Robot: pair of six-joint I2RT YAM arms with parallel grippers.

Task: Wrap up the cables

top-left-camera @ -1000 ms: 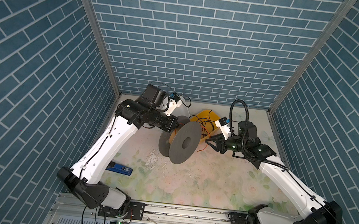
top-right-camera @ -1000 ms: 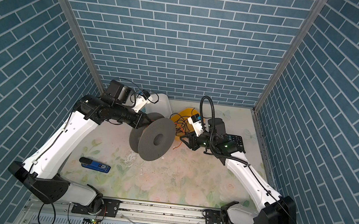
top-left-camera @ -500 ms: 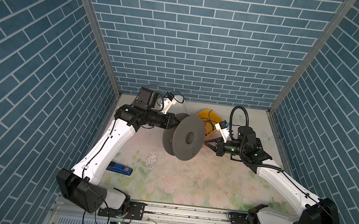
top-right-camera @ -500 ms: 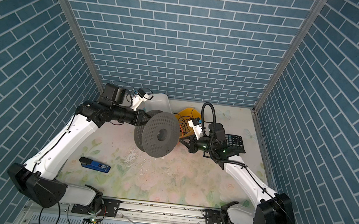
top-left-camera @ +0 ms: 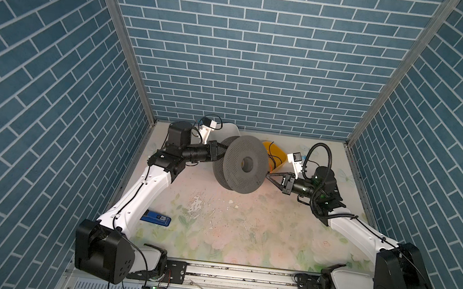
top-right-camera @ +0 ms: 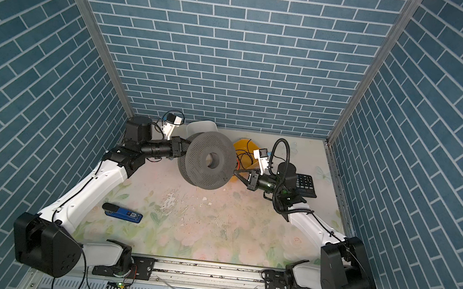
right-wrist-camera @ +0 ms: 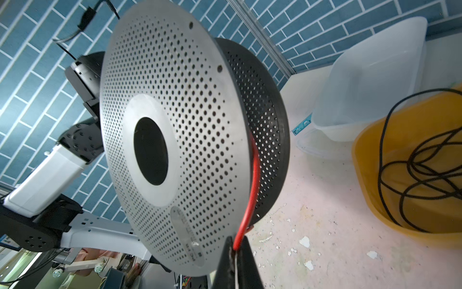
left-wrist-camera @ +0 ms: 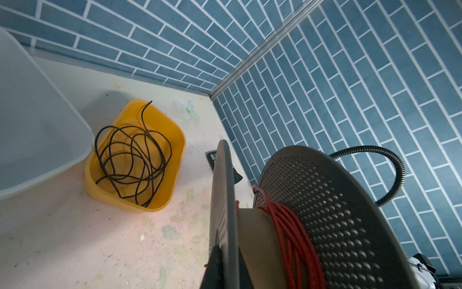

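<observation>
Both tools closed: spool in my left, cable end in my right.

My left tool (top-left-camera: pixel 217 153) is clamped on the back flange of the grey perforated spool (top-left-camera: pixel 230 169), holding it on edge above the far middle of the worktop (top-left-camera: pixel 229 234). The red cable (left-wrist-camera: pixel 287 225) lies in turns on the hub between the flanges. One strand runs out over the rim to my right tool (right-wrist-camera: pixel 236 252), whose fingers are pressed together, pinching it just beside the front flange. At the far edge a yellow tub (left-wrist-camera: pixel 177 160) holds a loose black wire (left-wrist-camera: pixel 130 155). A blue stapler (top-left-camera: pixel 155 218) lies near the left edge.
</observation>
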